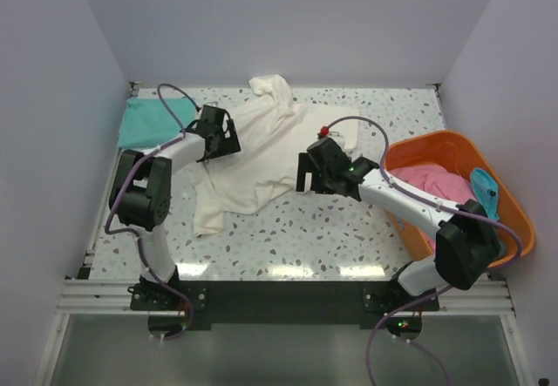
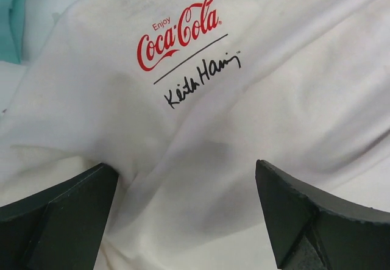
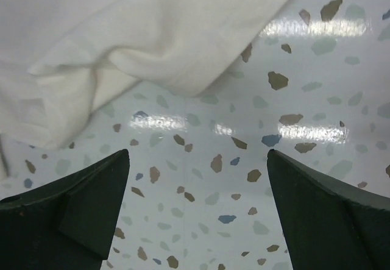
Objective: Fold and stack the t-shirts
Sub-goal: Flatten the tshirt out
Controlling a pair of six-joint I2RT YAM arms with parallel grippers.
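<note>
Looking down from above, we see a large cream shirt lying crumpled on a speckled table, away from the orange basket on the right arm's side. Its long axis seems to run slantwise, from the far edge beyond the basket toward the near corner farthest from it.

The right gripper sits between the basket and the shirt, at the shirt's basket-side edge. In its wrist view the gripper has its fingers wide apart and empty over bare table, with a rolled fold of the shirt just ahead of them and to their left.

The left gripper hovers over the side of the shirt farthest from the basket. In its wrist view the gripper is also spread wide, holding nothing, directly above the cloth near the red and black chest lettering.

We judge both arms equally near, one at each side, so a two-handed grasp to straighten the shirt looks likely.

A teal shirt lies at the far corner most distant from the basket. A pink shirt sits inside the basket.
</note>
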